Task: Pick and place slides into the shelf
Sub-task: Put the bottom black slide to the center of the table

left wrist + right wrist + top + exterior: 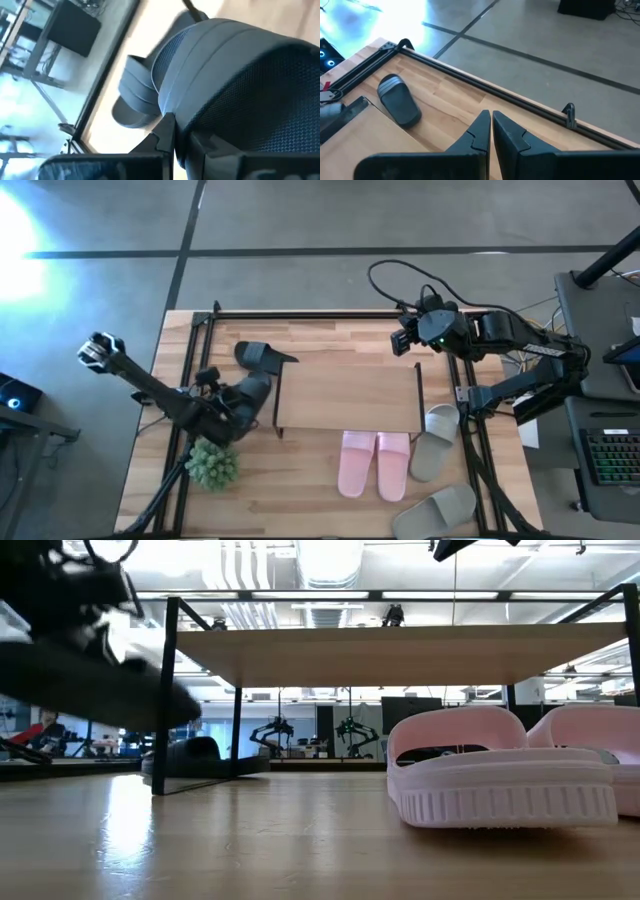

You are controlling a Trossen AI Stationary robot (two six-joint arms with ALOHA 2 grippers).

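Slides: one pale pink pair (374, 464), two grey-beige (436, 442), two black (262, 356). Shelf (348, 397) top: light wood. Plant (212, 464): green. Counter (300, 505): light wood.

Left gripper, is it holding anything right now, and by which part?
The left gripper is shut on a black slide, gripping its strap edge beside the shelf. The right gripper is shut and empty.

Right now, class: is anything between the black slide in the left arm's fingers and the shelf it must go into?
Nothing visible. The left gripper holds a black slide right beside the shelf's left end, with only bare table between them.
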